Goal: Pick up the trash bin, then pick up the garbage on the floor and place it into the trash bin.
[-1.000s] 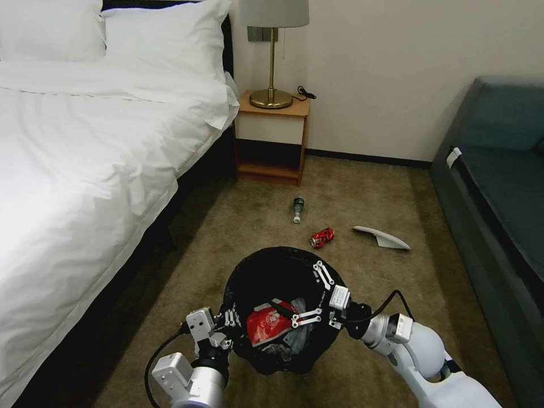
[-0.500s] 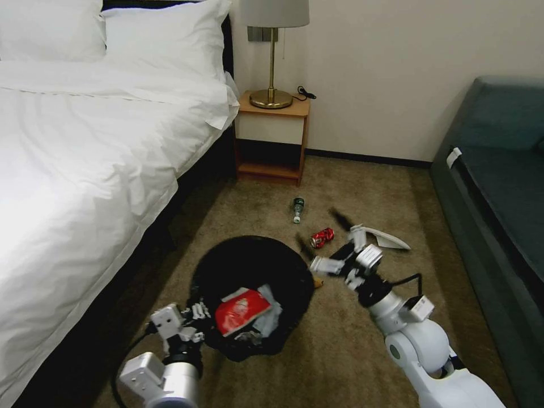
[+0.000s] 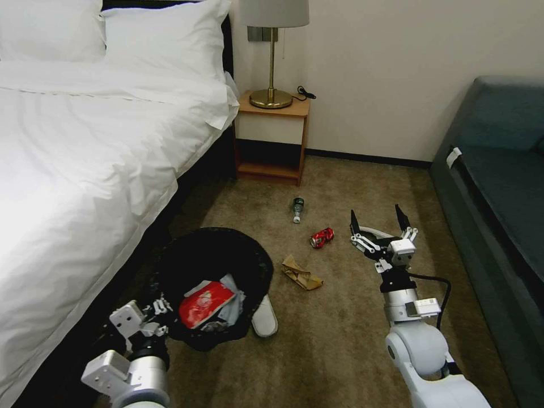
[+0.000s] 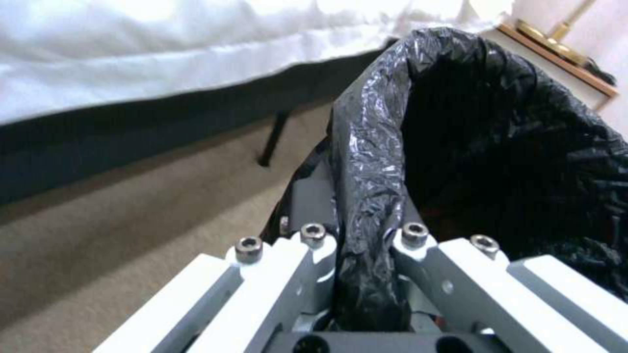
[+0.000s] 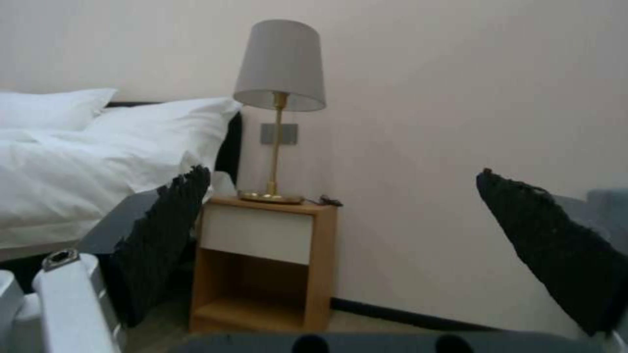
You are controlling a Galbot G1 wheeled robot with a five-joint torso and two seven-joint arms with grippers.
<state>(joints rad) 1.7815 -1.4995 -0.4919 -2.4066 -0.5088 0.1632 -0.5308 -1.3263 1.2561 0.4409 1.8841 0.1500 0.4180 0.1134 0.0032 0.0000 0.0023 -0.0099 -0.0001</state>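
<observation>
The trash bin (image 3: 212, 286) is being held by the left gripper (image 3: 154, 318), whose fingers are being kept clamped on the bag-covered rim (image 4: 370, 196), as the left wrist view makes plain. Compared with the earlier pictures, the bin is being carried away to the left, toward the bed (image 3: 85, 170), and a red wrapper (image 3: 205, 303) with pale scraps is being kept inside it. By that shift, floor formerly hidden under the bin is being uncovered: a white slipper (image 3: 264, 319) is now being shown just beside the bin, and a crumpled brown paper bag (image 3: 301, 274) near it.

Farther along, the green bottle (image 3: 298, 208) and the crushed red can (image 3: 322, 237) are being left where they lay in the earlier pictures.

On the right, the right gripper (image 3: 379, 222) is no longer being held over the bin mouth; it is being swung out and raised above the second white slipper (image 3: 368, 230), with its black fingers (image 5: 164, 235) spread wide and nothing between them.

For the task, a deposit is judged to be finished, and a fresh item of garbage is probably being lined up, with three pieces being left on the carpet (image 3: 340, 340).
</observation>
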